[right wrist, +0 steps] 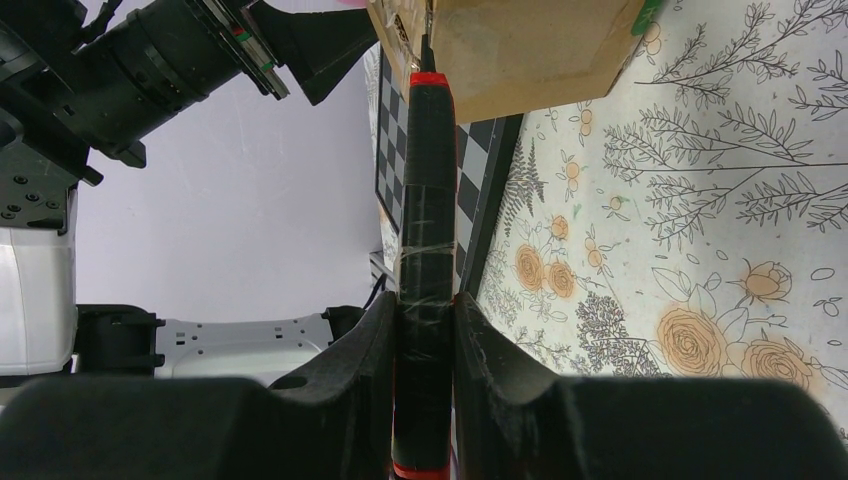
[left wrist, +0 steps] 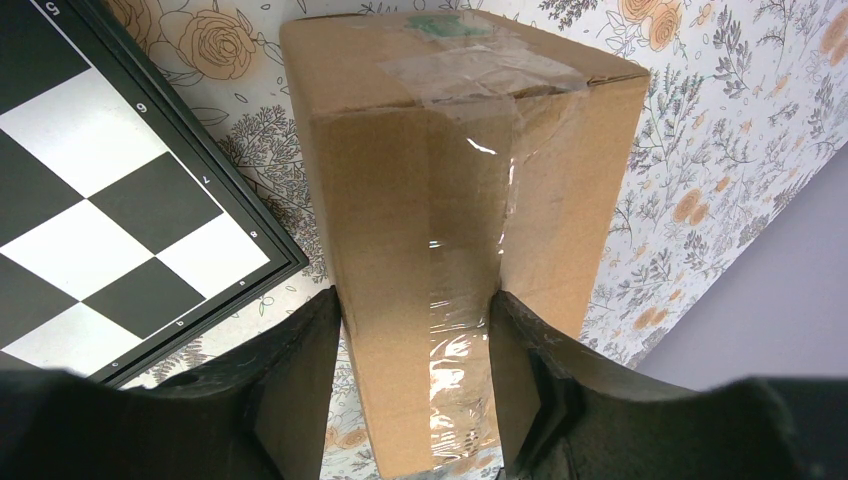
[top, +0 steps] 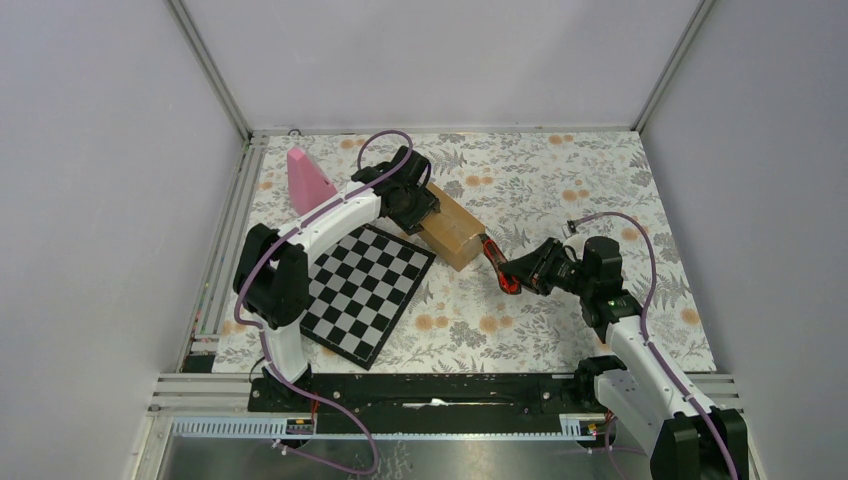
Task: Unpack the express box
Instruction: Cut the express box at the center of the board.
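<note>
The express box is a brown cardboard carton with clear tape, lying on the floral cloth beside the chessboard. My left gripper is shut on its far end. In the left wrist view the box fills the gap between the fingers, the left one at its left side and the right one at the taped seam partway across its face, and a green mark shows on its far end. My right gripper is shut on a black cutter with red ends. In the right wrist view the cutter points at the box, with its tip at the box's near end.
A black-and-white chessboard lies left of the box and shows in both wrist views. A pink cone stands at the back left. Metal frame rails run along the left and near edges.
</note>
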`<action>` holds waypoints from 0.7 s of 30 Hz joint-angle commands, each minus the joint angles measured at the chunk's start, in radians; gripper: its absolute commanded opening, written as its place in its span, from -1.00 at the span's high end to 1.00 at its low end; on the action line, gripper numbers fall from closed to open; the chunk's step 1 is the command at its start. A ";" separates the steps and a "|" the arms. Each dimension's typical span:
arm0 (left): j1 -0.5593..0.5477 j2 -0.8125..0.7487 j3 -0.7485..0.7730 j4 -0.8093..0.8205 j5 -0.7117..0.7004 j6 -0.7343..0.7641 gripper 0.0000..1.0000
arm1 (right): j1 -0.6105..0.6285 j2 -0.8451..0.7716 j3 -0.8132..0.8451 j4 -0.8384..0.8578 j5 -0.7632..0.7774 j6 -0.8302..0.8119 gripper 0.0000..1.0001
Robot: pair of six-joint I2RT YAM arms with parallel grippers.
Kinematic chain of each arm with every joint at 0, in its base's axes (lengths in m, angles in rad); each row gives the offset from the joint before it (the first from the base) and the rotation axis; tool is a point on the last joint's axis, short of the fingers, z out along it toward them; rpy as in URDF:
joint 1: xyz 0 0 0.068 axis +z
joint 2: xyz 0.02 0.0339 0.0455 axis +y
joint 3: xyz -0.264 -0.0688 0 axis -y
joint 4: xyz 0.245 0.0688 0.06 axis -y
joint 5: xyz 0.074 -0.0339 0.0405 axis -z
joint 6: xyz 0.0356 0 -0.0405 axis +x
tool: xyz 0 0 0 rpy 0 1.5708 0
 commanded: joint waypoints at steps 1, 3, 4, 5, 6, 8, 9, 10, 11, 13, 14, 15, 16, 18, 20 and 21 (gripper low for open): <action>0.005 -0.052 -0.002 0.006 0.015 0.005 0.98 | -0.006 -0.005 0.031 0.036 -0.002 -0.014 1.00; 0.005 -0.051 -0.002 0.007 0.016 0.005 0.98 | -0.007 0.001 0.033 0.043 -0.012 -0.014 1.00; 0.005 -0.049 0.000 0.007 0.016 0.005 0.98 | -0.007 0.001 0.034 0.046 -0.012 -0.012 1.00; 0.005 -0.048 0.000 0.006 0.017 0.005 0.98 | -0.007 0.001 0.032 0.050 -0.013 -0.011 1.00; 0.005 -0.048 0.001 0.008 0.019 0.005 0.98 | -0.007 0.002 0.031 0.058 -0.016 -0.009 1.00; 0.005 -0.045 0.002 0.008 0.021 0.005 0.98 | -0.007 0.010 0.028 0.068 -0.024 -0.006 1.00; 0.005 -0.045 0.002 0.008 0.022 0.005 0.98 | -0.006 0.014 0.025 0.078 -0.028 -0.004 1.00; 0.005 -0.045 0.003 0.008 0.022 0.005 0.98 | -0.007 0.018 0.020 0.090 -0.031 0.001 1.00; 0.005 -0.045 0.002 0.008 0.022 0.004 0.98 | -0.006 0.021 0.013 0.109 -0.037 0.012 1.00; 0.005 -0.043 0.001 0.008 0.022 0.004 0.99 | -0.006 0.028 0.006 0.128 -0.048 0.023 1.00; 0.005 -0.043 0.001 0.008 0.024 0.004 0.99 | -0.007 0.031 0.007 0.121 -0.049 0.017 1.00; 0.005 -0.042 0.003 0.008 0.025 0.004 0.99 | -0.007 0.034 0.007 0.119 -0.050 0.015 1.00; 0.005 -0.041 0.003 0.008 0.024 0.004 0.99 | -0.007 0.034 0.006 0.124 -0.053 0.019 1.00; 0.005 -0.040 0.005 0.008 0.025 0.002 0.99 | -0.007 0.032 0.004 0.130 -0.055 0.022 1.00; 0.004 -0.037 0.007 0.009 0.029 0.002 0.99 | -0.005 0.038 0.006 0.130 -0.062 0.016 1.00; 0.004 -0.035 0.009 0.009 0.032 0.002 0.99 | -0.005 0.044 0.006 0.131 -0.069 0.014 1.00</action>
